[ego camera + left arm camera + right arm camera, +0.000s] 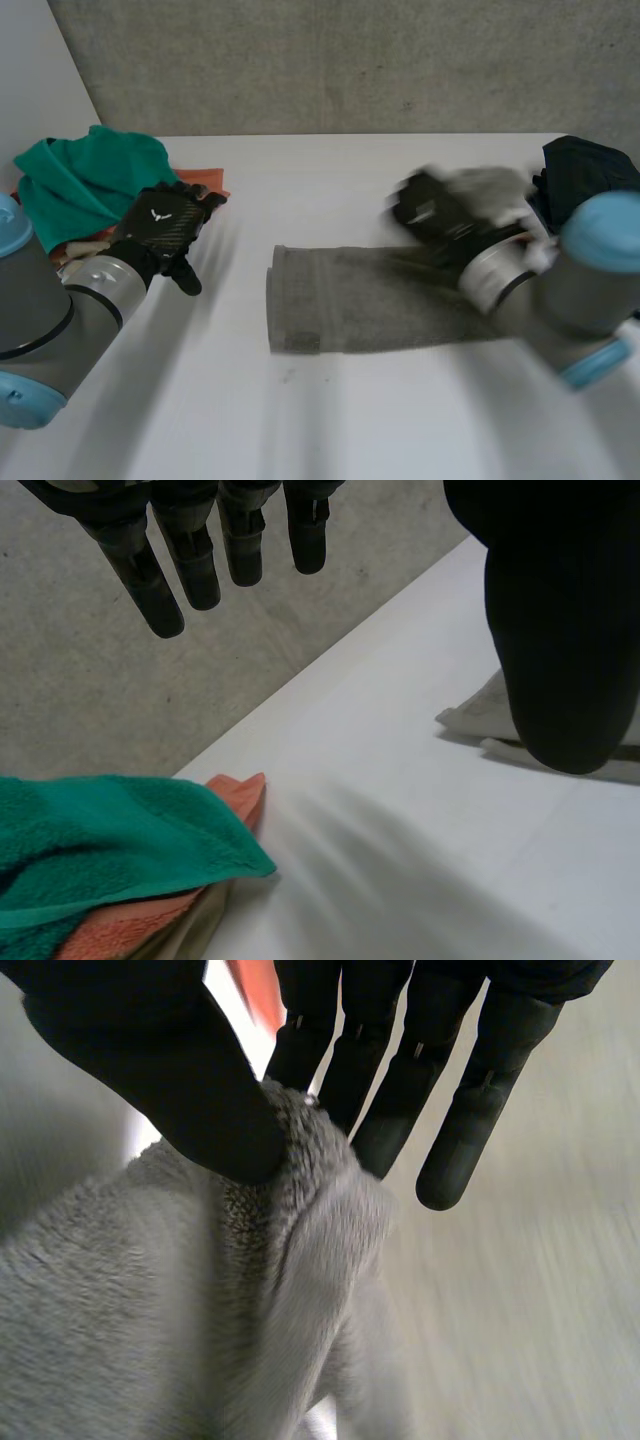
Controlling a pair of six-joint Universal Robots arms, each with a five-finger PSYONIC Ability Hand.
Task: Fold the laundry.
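A grey towel (370, 300) lies folded into a long strip across the middle of the white table (330, 410). My right hand (430, 210) is over its far right part, lifting a fold of the towel (150, 1310). In the right wrist view the thumb (150, 1060) presses the towel's edge against the fingers, so the hand is shut on it. My left hand (165, 225) hovers at the left of the table with straight, spread fingers (200, 550) and nothing in it. A corner of the grey towel (480, 715) shows beyond its thumb.
A pile of laundry sits at the far left: a green towel (85, 180) on top of an orange cloth (205, 178). A dark cloth (585, 170) lies at the far right edge. A grey wall stands behind the table.
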